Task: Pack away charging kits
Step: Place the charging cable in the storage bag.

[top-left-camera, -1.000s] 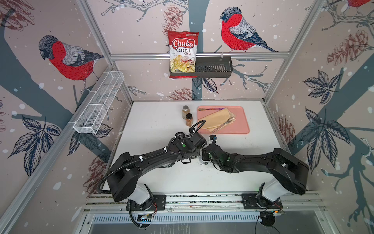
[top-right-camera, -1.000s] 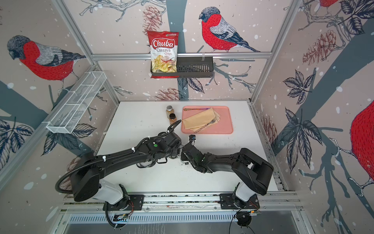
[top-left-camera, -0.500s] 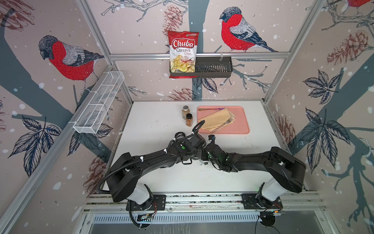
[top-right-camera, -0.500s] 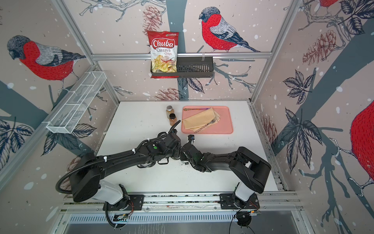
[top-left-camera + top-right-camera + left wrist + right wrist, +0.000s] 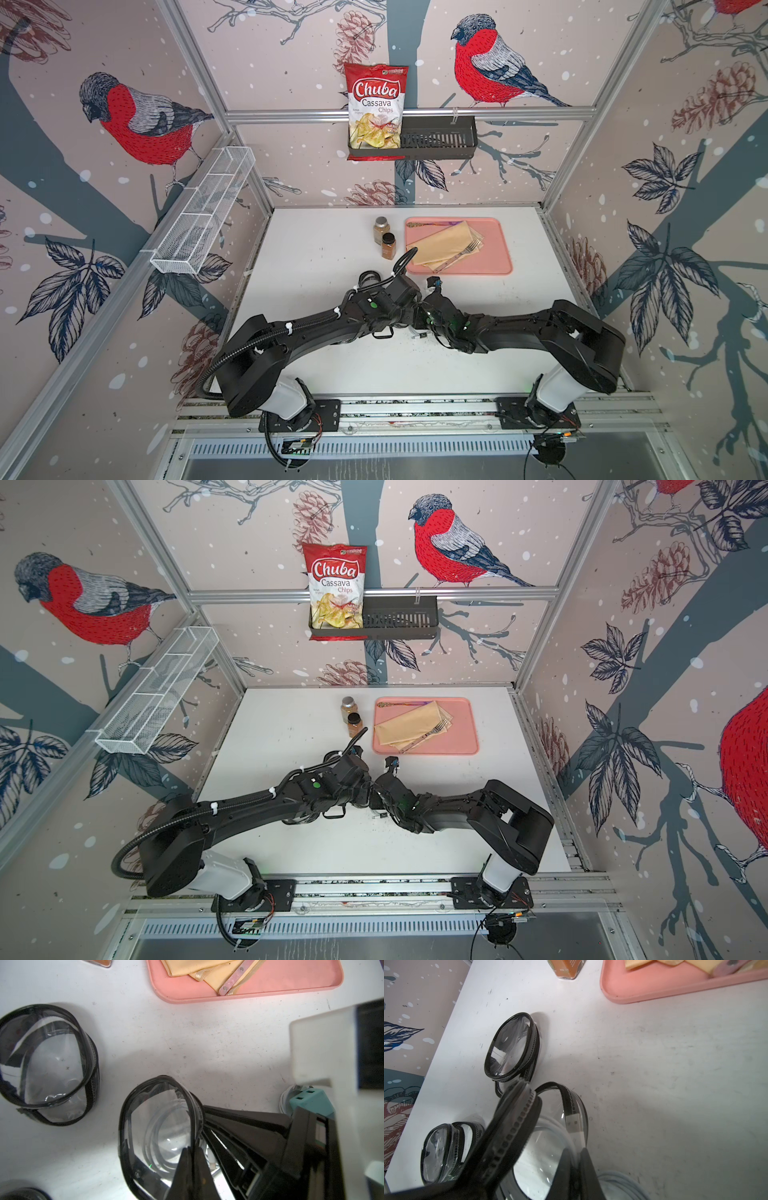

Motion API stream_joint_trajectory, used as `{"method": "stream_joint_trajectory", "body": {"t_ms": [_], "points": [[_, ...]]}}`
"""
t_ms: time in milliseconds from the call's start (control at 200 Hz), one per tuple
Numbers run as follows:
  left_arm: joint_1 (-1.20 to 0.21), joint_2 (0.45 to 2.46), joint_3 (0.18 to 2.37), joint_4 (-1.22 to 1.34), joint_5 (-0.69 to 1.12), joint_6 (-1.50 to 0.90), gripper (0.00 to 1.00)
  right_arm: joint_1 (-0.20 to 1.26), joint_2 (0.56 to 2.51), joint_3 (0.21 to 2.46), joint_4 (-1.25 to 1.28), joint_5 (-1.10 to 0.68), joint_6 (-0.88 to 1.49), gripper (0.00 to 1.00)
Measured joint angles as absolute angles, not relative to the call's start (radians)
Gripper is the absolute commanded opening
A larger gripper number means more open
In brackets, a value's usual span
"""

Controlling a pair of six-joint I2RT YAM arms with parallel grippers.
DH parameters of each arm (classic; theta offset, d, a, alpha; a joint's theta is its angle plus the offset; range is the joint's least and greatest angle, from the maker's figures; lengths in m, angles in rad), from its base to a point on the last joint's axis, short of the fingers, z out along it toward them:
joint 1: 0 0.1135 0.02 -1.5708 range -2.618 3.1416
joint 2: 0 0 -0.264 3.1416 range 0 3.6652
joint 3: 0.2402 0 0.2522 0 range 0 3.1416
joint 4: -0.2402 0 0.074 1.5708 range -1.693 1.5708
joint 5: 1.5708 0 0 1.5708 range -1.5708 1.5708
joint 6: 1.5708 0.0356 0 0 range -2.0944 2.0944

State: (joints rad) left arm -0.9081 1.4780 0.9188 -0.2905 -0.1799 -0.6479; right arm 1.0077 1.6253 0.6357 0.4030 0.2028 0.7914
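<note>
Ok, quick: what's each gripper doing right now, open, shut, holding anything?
Left gripper: shut, pinching one rim of the open clear case.
Right gripper: shut, pinching a white cable near its USB plug.

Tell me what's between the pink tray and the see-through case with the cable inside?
Nothing: only bare white table lies between tray and case, seen in the left wrist view.

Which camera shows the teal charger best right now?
The left wrist view: the teal charger shows its two-port face next to a coiled white cable, partly covered. The right wrist view does not show it; in both top views the arms hide it.
</note>
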Motion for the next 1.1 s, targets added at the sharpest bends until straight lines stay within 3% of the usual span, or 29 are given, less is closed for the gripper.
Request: {"method": "stream_joint_trajectory", "body": {"t_ms": [310, 860, 1101], "points": [[-0.876, 1.472, 0.901, -0.267, -0.157, -0.658, 0.00, 1.034, 1.545, 0.576, 0.448, 0.236, 0.791, 0.03], [-0.874, 1.404, 0.838, -0.200, -0.049, -0.659, 0.00, 1.007, 1.663, 0.648, 0.462, 0.263, 0.818, 0.01], [-0.874, 1.407, 0.860, -0.215, -0.073, -0.673, 0.00, 1.031, 1.684, 0.689, 0.419, 0.315, 0.836, 0.11]]}}
